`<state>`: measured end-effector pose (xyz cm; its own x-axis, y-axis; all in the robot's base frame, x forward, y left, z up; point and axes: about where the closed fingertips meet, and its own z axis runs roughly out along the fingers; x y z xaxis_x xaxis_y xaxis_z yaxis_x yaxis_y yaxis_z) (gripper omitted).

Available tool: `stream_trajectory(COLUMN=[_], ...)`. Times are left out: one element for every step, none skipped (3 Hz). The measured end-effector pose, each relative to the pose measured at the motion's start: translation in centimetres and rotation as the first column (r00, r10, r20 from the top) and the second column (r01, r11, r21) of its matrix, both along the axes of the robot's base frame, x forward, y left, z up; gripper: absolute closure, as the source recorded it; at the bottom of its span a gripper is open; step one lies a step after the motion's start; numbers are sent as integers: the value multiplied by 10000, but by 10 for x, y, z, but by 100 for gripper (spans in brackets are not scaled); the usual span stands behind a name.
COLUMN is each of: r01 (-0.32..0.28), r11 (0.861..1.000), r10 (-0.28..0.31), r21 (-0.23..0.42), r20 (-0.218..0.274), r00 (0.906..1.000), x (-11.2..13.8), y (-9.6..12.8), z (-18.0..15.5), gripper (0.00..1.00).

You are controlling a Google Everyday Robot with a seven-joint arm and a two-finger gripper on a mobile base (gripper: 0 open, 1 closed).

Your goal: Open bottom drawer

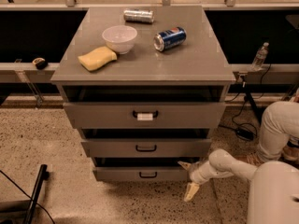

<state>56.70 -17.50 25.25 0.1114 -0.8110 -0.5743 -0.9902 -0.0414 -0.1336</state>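
The bottom drawer [140,173] is the lowest of three in the grey cabinet, with a plain grey front and a small black loop handle [148,175]. It stands out slightly less than the middle drawer [145,148] above it. My gripper [188,178] is at the drawer's right end, to the right of the handle. It is open: one pale finger points left at the drawer's upper right corner, the other hangs down toward the floor. It holds nothing.
The top drawer [145,115] has a white label under its handle. On the cabinet top lie a yellow sponge [97,58], a white bowl [119,38], a blue can [170,38] and a silver can [138,16]. A black stand leg [36,190] lies at lower left.
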Motion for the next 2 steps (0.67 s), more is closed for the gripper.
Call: stream_trajectory(r01=[303,760], r11=[9995,9968], r10=[-302,-749], r21=[-101,-256], r20=[70,400], r00=[9995,9964], x=[6,22], y=[-8,-17], z=[-14,-16], gripper=[0,0])
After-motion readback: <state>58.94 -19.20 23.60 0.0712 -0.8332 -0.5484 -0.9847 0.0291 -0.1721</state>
